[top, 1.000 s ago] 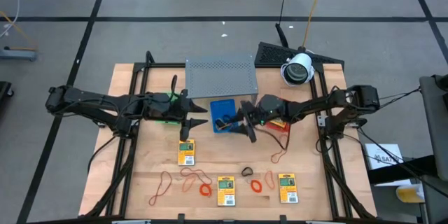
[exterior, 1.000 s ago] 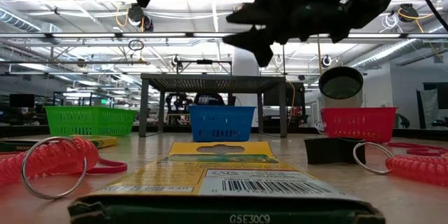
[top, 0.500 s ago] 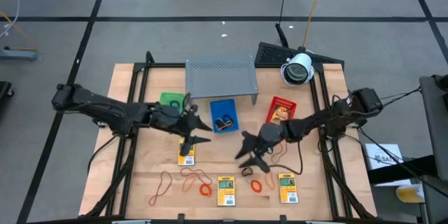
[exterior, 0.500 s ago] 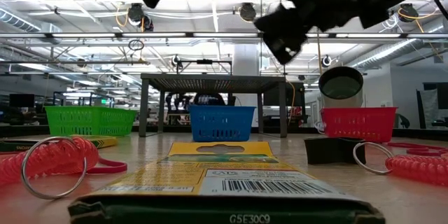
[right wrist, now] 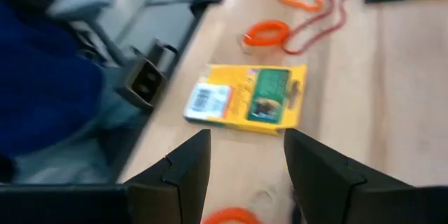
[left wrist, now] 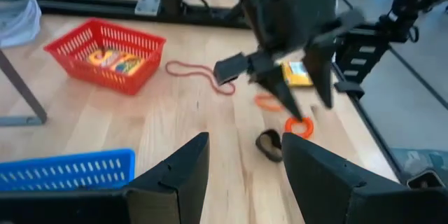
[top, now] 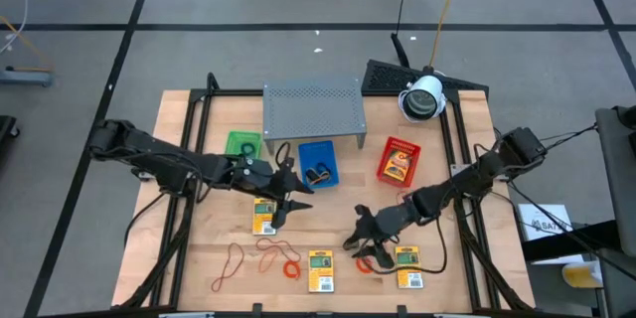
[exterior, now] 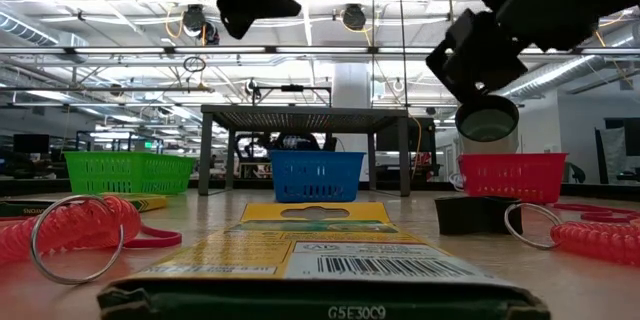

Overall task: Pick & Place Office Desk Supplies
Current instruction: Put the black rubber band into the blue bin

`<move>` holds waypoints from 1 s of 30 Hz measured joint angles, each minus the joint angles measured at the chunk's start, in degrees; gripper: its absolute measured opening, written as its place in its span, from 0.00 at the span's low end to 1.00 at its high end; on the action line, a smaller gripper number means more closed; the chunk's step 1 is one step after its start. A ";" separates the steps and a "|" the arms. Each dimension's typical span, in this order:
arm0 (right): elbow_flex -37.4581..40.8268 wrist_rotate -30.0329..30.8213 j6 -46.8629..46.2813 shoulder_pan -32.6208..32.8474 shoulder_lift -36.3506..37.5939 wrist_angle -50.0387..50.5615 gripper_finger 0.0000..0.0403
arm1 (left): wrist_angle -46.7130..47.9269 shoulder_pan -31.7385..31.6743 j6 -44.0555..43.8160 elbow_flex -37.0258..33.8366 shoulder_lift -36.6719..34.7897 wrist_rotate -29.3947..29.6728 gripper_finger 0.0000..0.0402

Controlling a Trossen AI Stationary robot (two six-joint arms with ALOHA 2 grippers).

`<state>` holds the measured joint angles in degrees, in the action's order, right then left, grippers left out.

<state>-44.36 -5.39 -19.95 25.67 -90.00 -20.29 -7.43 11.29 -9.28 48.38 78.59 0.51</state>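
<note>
Since a second ago both arms have swung from the trays at the middle of the surface [top: 189, 109] toward its front edge. The right arm stretches in low from the right edge, its right claw [top: 364, 238] open and empty above a dark clip [left wrist: 269, 145] and coiled orange ring [top: 366, 264]. The left arm reaches in from the left edge, the left claw [top: 285, 202] open and empty over a yellow packet [top: 264, 216]. Two more packets [top: 320, 269] and red rubber-band loops [top: 273, 250] lie along the front edge.
</note>
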 joint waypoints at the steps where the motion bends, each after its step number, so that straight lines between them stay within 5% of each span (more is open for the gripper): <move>1: 0.03 1.32 0.52 0.27 0.00 0.77 0.42 | -0.85 0.00 0.14 0.00 0.00 -0.01 0.46; 9: 5.92 8.82 -0.83 0.54 0.00 -0.87 0.42 | -3.21 0.04 1.22 0.00 -0.39 0.02 0.46; 20: 20.97 8.38 -1.83 0.30 -0.02 -30.40 0.42 | -3.48 0.00 2.67 0.00 -0.39 0.05 0.46; 30: 23.41 8.57 0.28 0.17 -0.02 -32.20 0.42 | -6.38 -0.02 2.93 0.00 -0.39 2.58 0.46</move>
<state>-20.95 3.18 -19.67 25.85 -90.02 -52.49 -13.81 11.27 -6.36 48.38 78.19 3.09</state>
